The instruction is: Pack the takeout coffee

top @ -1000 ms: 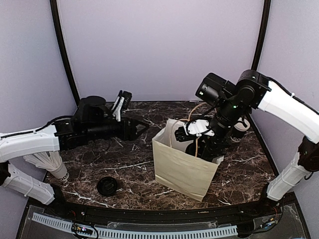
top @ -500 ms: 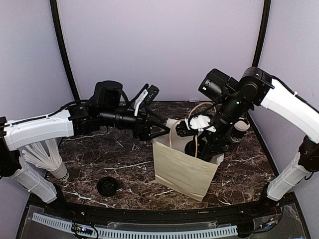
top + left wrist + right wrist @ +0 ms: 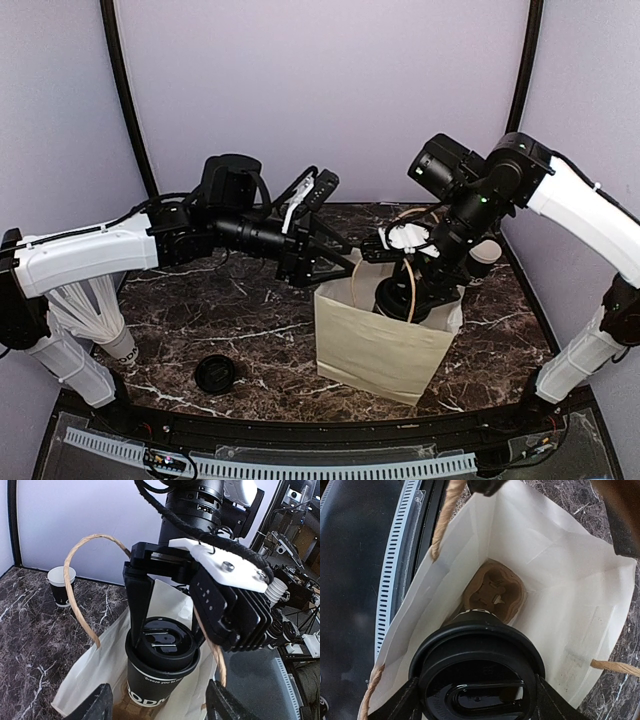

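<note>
A: What is at the left of the bench (image 3: pixel 250 335)?

B: A loose lid (image 3: pixel 215 374), flat on the marble, well apart from the rest.

A: And the left tool?

B: The left tool (image 3: pixel 159 705) is at the bag's left edge with its fingers spread wide and nothing between them but the bag's rim. I cannot tell whether they touch the paper.

A: The bag itself?

B: The bag (image 3: pixel 375 350) stands upright with its mouth open and a twine handle (image 3: pixel 75 580) arching above. A brown card carrier (image 3: pixel 492 592) lies at its bottom.

A: Where is the coffee?

B: The coffee (image 3: pixel 160 680) is upright in the bag's mouth, lid on, its lower part inside the walls and above the carrier. Its base is hidden, so I cannot say whether it rests there.

A: Is it held?

B: Yes. The right tool (image 3: pixel 476 705) comes from above, closed on it, one finger on each side of the lid.

A: And further right?

B: An open cup (image 3: pixel 61 587) with a bare white rim stands on the bench beyond the bag. Its inside is out of sight.
</note>
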You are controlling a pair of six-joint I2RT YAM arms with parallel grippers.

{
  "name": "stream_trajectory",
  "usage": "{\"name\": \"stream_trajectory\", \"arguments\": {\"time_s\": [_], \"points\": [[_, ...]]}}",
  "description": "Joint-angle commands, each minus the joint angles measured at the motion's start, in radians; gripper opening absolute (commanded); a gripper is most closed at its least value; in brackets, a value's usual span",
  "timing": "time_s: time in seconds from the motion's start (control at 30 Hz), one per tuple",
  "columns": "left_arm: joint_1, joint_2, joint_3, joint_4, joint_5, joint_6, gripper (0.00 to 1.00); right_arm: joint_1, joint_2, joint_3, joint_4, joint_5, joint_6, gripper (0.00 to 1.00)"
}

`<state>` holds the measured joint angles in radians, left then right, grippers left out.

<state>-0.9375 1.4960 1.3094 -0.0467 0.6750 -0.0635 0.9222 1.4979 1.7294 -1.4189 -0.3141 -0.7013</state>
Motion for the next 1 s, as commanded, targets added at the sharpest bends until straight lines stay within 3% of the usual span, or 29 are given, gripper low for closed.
{"name": "stream_trajectory", "arguments": {"time_s": [0.0, 0.23, 0.4, 0.63, 0.83, 0.9, 0.97], "points": [[-0.008, -0.033, 0.018, -0.003, -0.023, 0.036, 0.68, -0.007, -0.021, 0.003, 0.000, -0.025, 0.006, 0.47], [-0.009, -0.047, 0.009, -0.007, 0.056, 0.052, 0.70, -0.006, -0.034, -0.014, 0.001, -0.033, 0.006, 0.47], [-0.009, -0.096, -0.019, -0.010, 0.000, 0.088, 0.69, -0.007, -0.046, -0.014, 0.001, -0.031, 0.009, 0.47], [-0.040, -0.066, 0.015, -0.064, 0.107, 0.083, 0.72, -0.006, -0.057, -0.030, 0.001, -0.040, 0.005, 0.47], [-0.067, 0.024, 0.099, -0.111, 0.027, 0.073, 0.72, -0.006, -0.054, -0.030, 0.001, -0.047, 0.003, 0.47], [-0.070, 0.052, 0.117, -0.095, 0.035, 0.069, 0.70, -0.006, -0.056, -0.037, 0.001, -0.049, 0.002, 0.47], [-0.076, 0.080, 0.139, -0.096, 0.046, 0.067, 0.58, -0.006, -0.057, -0.047, 0.001, -0.052, 0.003, 0.47]]}}
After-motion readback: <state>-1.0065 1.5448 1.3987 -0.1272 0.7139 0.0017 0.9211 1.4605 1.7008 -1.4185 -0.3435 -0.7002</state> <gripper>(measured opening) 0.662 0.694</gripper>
